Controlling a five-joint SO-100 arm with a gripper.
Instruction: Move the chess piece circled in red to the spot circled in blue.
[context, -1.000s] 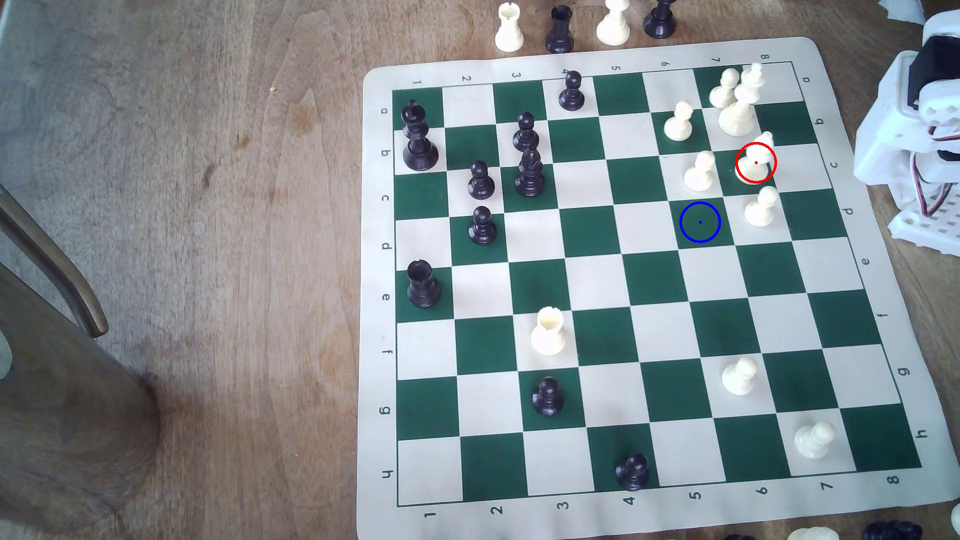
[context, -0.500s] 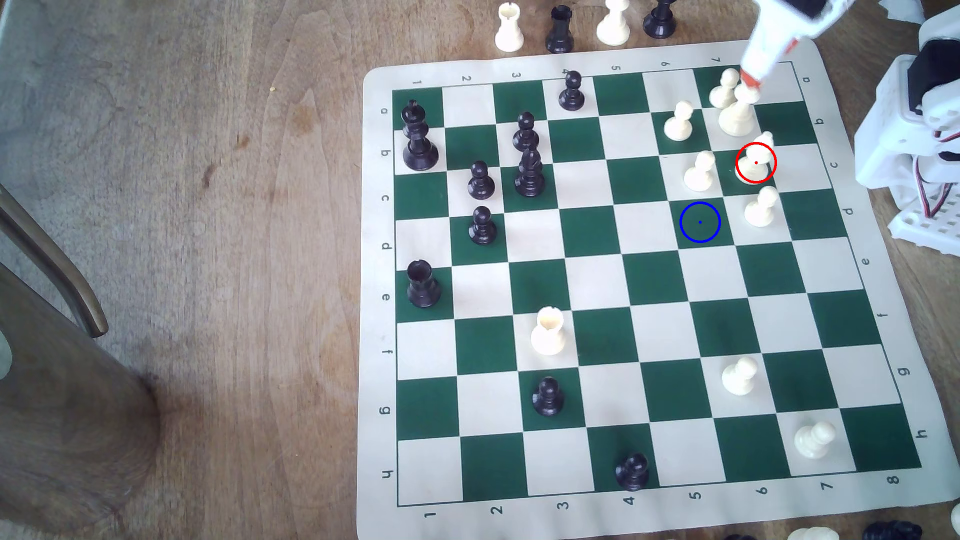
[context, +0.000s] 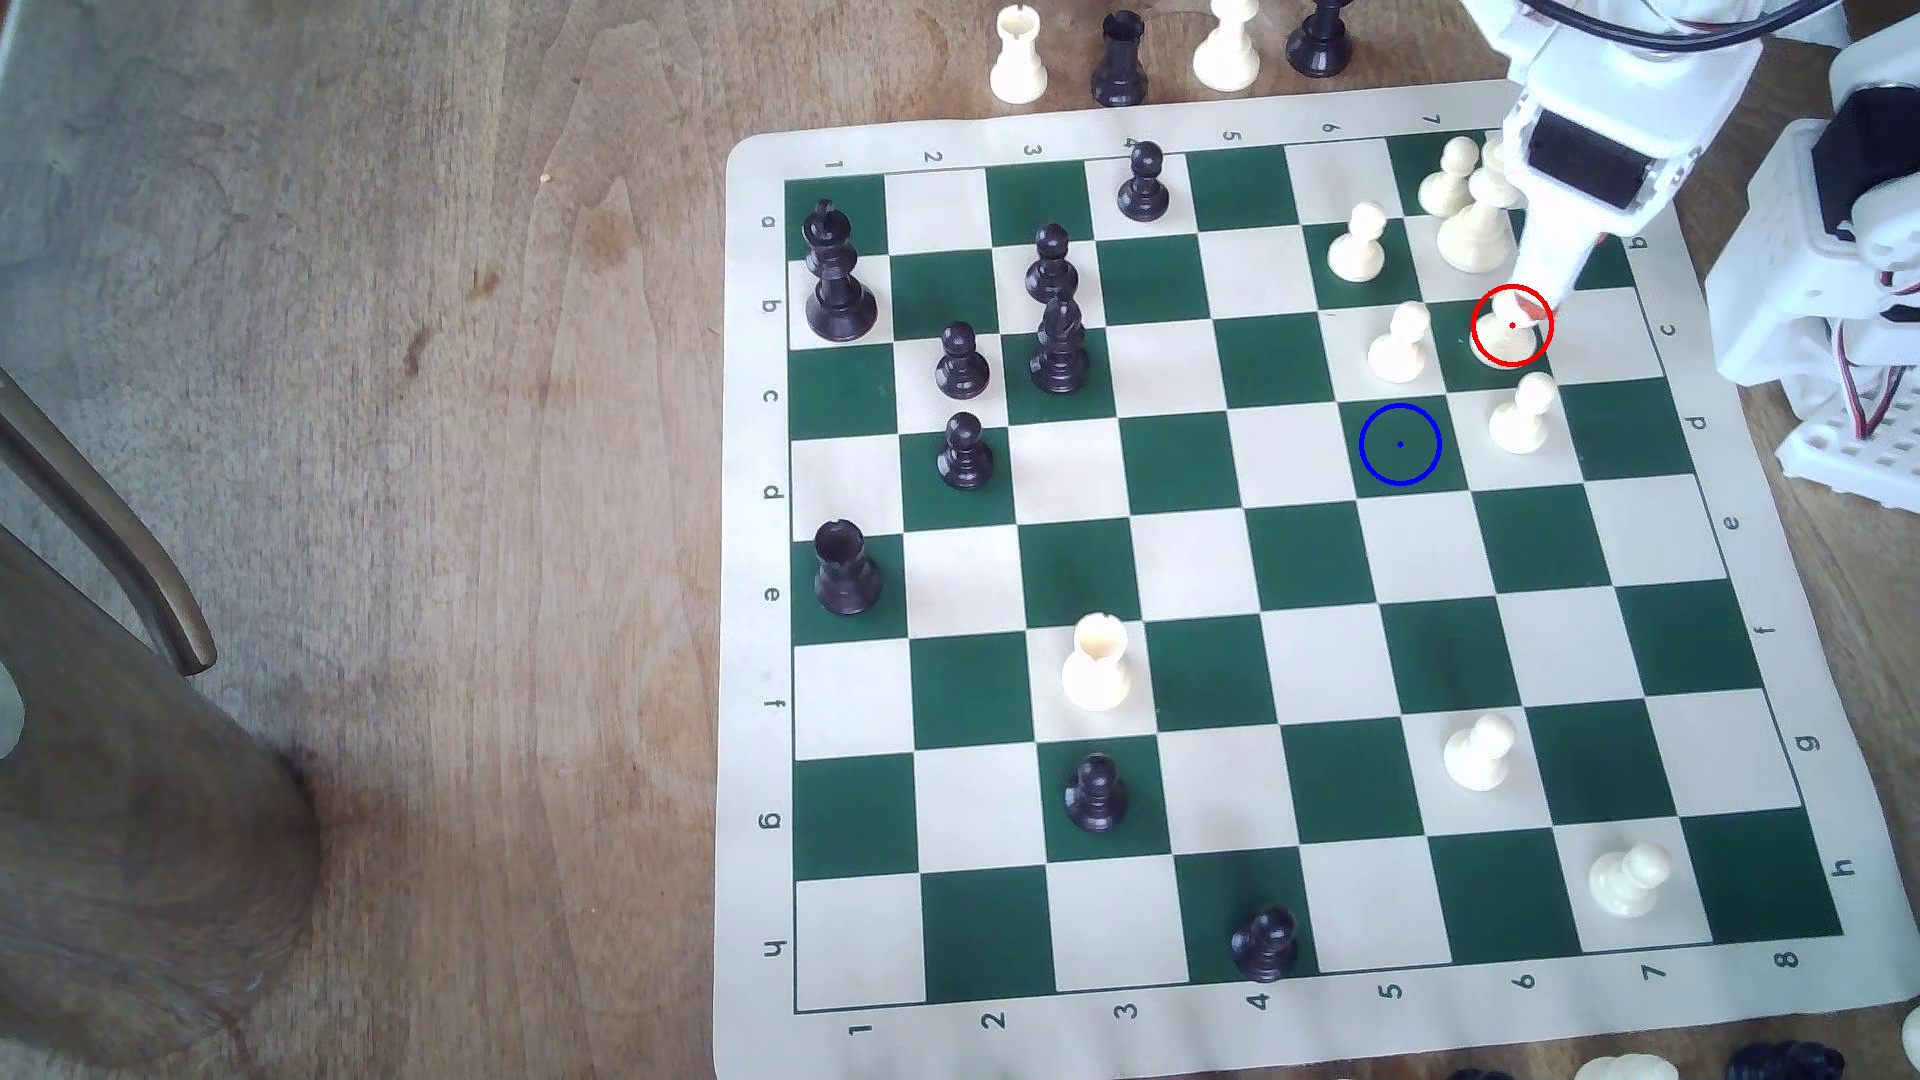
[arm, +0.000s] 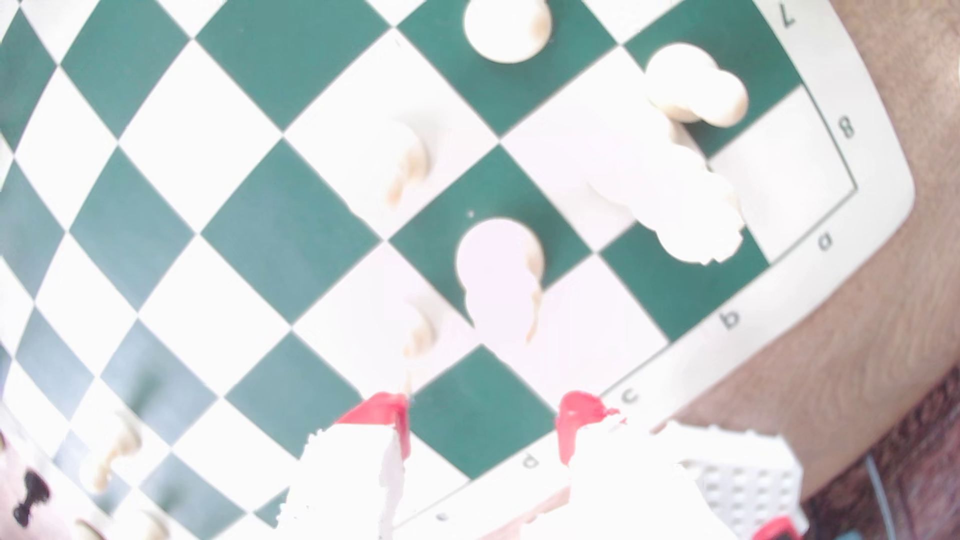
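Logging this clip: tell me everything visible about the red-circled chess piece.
The chess piece is small, cream-white and plastic-looking, with a wide round base and a slim body. It stands upright on a dark green square near the board's edge at the exterior view's right, inside a thin red ring with a centre dot. The gripper hangs right over its head, red-tipped fingers apart; contact cannot be told. White pawns stand on neighbouring squares, apart from it.

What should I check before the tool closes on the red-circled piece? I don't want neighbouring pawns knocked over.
1. Tool open: ok, red tips apart.
2. Chess piece upright on its red-ringed square: ok.
3. Piece between the tips: not ok, it sits ahead of them in the wrist view.
4. Blue-ringed spot free: ok.
5. Clearance from nearby pawn and white king: cannot tell, both stand close.
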